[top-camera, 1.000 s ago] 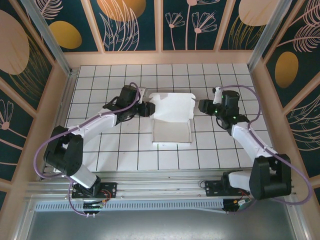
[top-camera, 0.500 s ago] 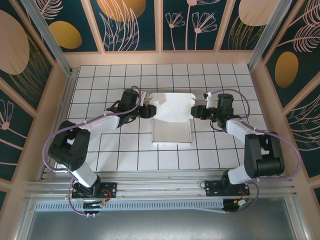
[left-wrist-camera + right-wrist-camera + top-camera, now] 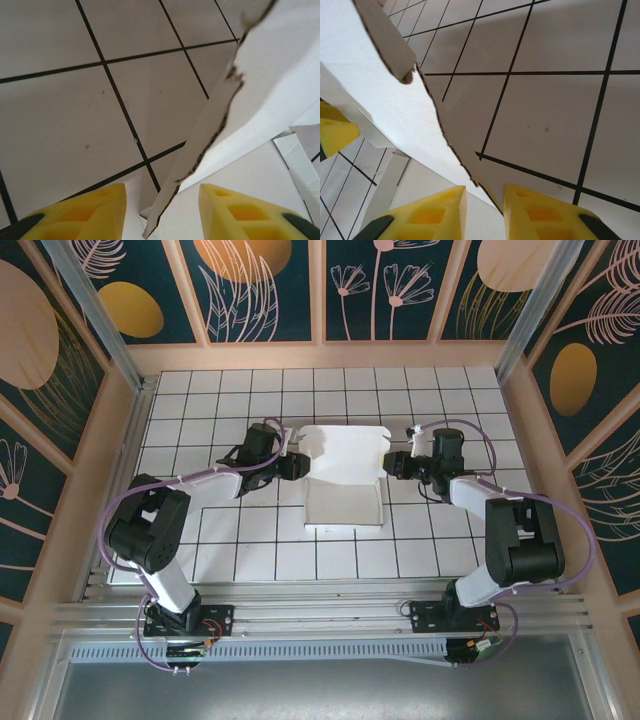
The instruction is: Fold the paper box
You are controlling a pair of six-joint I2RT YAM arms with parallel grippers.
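Observation:
The white paper box lies half-formed in the middle of the grid table, its back panel and side flaps raised. My left gripper is at its left side. In the left wrist view a raised flap runs down between the yellow fingers of the left gripper, with a gap on both sides. My right gripper is at the box's right side. There its jaws stand narrowly apart around a flap whose torn-looking edge lies against the right finger.
White grid tiles surround the box. Dark teal walls with peach-coloured frames rim the table at the back and on both sides. A yellow finger of the other gripper shows past the flap in the right wrist view.
Both grippers have moved down at the box's two sides, the right one also coming left. The box itself has stayed in place.

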